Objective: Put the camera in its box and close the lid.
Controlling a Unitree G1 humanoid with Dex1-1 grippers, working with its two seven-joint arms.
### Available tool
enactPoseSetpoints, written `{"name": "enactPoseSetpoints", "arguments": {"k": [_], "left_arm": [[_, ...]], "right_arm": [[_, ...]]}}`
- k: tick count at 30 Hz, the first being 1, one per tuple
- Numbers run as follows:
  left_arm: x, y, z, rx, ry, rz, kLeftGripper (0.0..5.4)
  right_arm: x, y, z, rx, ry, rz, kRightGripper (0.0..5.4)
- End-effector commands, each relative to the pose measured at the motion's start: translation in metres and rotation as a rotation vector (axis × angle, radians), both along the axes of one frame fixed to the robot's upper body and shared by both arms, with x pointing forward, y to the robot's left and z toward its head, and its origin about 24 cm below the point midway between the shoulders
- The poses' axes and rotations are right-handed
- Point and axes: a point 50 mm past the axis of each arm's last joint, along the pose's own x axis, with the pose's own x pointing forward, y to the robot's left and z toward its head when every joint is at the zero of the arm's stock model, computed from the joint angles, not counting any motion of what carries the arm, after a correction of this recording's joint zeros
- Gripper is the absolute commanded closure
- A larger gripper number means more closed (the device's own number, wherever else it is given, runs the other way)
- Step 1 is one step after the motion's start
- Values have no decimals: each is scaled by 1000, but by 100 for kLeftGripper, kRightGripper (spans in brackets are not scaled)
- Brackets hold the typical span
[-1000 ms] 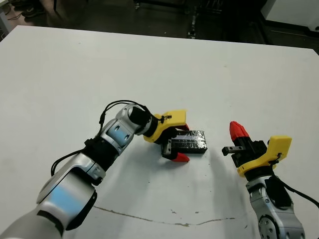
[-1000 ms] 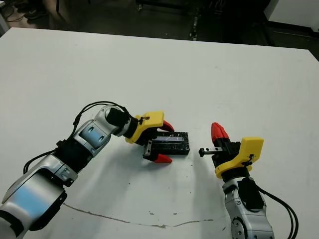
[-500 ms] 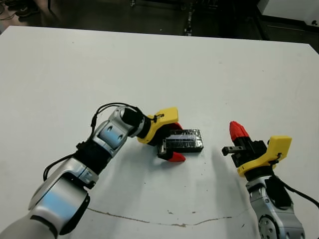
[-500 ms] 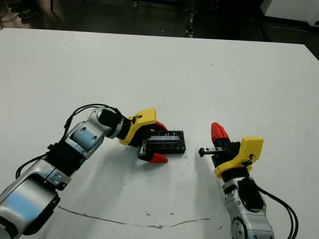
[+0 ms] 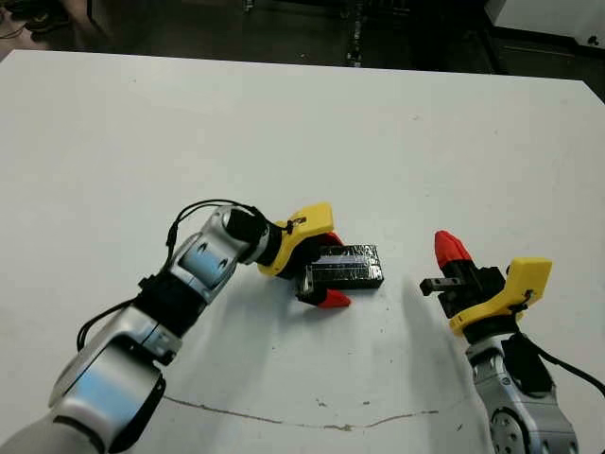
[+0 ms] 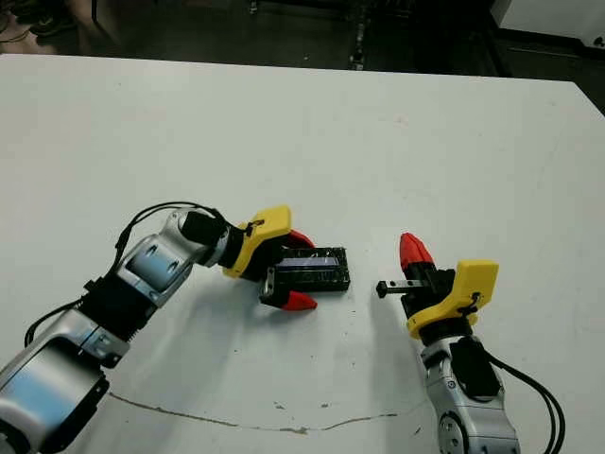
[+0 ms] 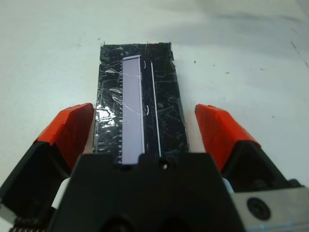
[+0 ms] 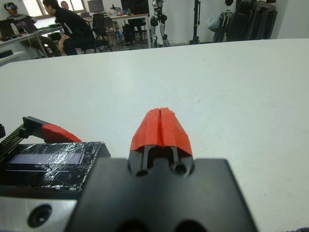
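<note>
The black shiny lid [image 5: 354,266] with its pale silvery strip lies flat on the white table [image 5: 284,123], strip side up. My left gripper [image 5: 331,270] is open and straddles the lid's near end, one red fingertip on each long side; in the left wrist view the lid [image 7: 140,116] runs out between the fingers [image 7: 72,125]. To the right of the lid, apart from it, my right gripper [image 5: 451,248] is shut with nothing in it and points away from me. The camera and the box are hidden; I cannot see under the lid.
A thin dark scratch line [image 5: 312,421] crosses the table near its front edge. Beyond the far edge are a dark floor and stands. In the right wrist view, people [image 8: 72,29] sit at desks far beyond the table.
My left gripper and the lid between its fingers have slid a little to the left, widening the gap to the right gripper. The right gripper has not moved.
</note>
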Motion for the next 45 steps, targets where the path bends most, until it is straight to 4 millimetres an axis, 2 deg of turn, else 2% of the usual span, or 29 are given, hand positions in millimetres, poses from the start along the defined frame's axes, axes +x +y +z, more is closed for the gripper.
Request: {"name": "enactPoseSetpoints", "arguments": {"k": [1,7,16,26,31,36,41,45], "left_arm": [[-4,8,-3,17,28,4,2],[3,16,18,-14,-10,-1,2],[9,36,39,-25,-43,50,2],[20,73,68,-58,-111,130,2],[19,89,89,-71,-125,157,2],[15,85,106,-264,-94,222,2],[5,64,98,-458,-52,368,55],[-1,48,89,-544,-39,442,121]], "right_arm": [[0,-3,1,-10,11,-1,540],[0,-3,2,-13,14,-3,540],[1,-3,1,-12,6,4,540],[0,-2,1,3,11,10,540],[1,-2,0,-5,11,8,540],[1,-2,0,-11,12,5,540],[1,-2,0,-10,16,-3,540],[1,-2,0,-7,13,-5,540]]}}
